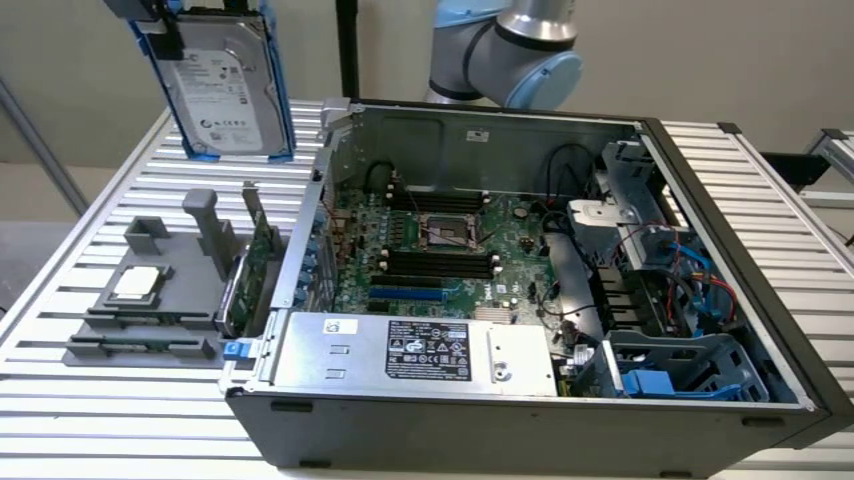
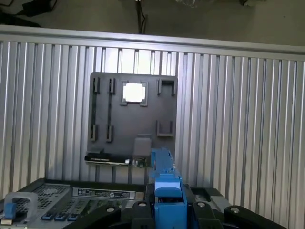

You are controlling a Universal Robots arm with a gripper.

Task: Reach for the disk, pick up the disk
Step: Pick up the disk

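Note:
The disk [image 1: 227, 90], a silver-grey hard drive with a white label and blue rails, hangs upright in the air above the table's far corner on the exterior view's left. My gripper [image 1: 198, 28] grips it from above, its dark fingers [image 1: 167, 35] clamped at the drive's upper end. In the wrist view the blue rail of the disk [image 2: 167, 188] sticks out between the black jaws of my gripper [image 2: 167, 217], well above the table.
An open computer case [image 1: 534, 125] fills the table's middle, with a silver power supply box [image 1: 414, 350] at its front. A grey fixture plate [image 1: 100, 325] carrying a small square chip [image 1: 140, 283] lies under the disk, on the slatted aluminium table [image 1: 80, 420].

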